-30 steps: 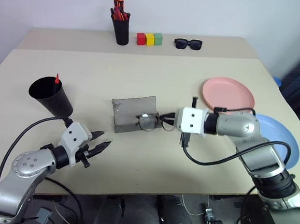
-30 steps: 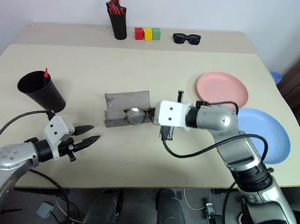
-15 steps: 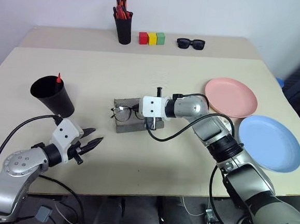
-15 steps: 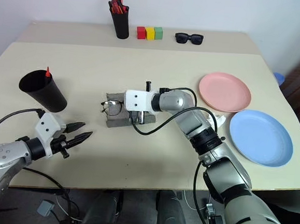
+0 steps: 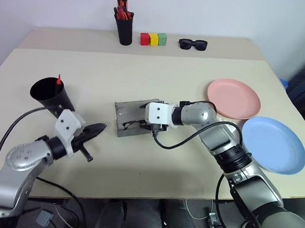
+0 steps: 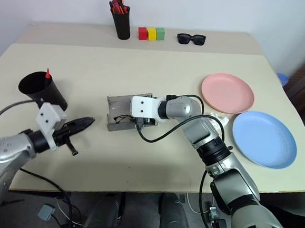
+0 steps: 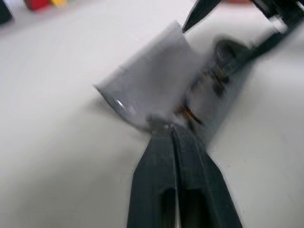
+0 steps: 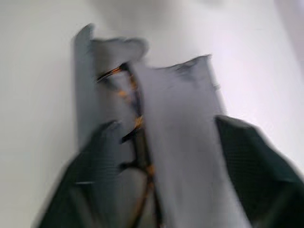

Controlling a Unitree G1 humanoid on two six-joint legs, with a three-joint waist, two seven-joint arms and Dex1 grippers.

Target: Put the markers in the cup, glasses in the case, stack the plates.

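Note:
The grey case (image 5: 127, 112) lies open at mid-table with the wire-rimmed glasses (image 5: 130, 126) inside it. My right gripper (image 5: 139, 124) is at the case, open, its fingers (image 8: 102, 156) standing on either side of the case's wall, with the glasses (image 8: 135, 121) lying free between them. My left gripper (image 5: 97, 127) is shut and empty, left of the case and pointing at it. The black cup (image 5: 51, 96) stands at the left with one red-tipped marker (image 5: 58, 80) in it. The pink plate (image 5: 233, 98) and blue plate (image 5: 274, 144) lie side by side at the right.
At the back stand a taller black pen cup (image 5: 123, 30) holding several markers, three coloured blocks (image 5: 153, 39) and black sunglasses (image 5: 192, 44). A cable loops from my right wrist onto the table in front of the case.
My right gripper carried the glasses left into the case and opened off them. My left gripper shut and rose towards the case.

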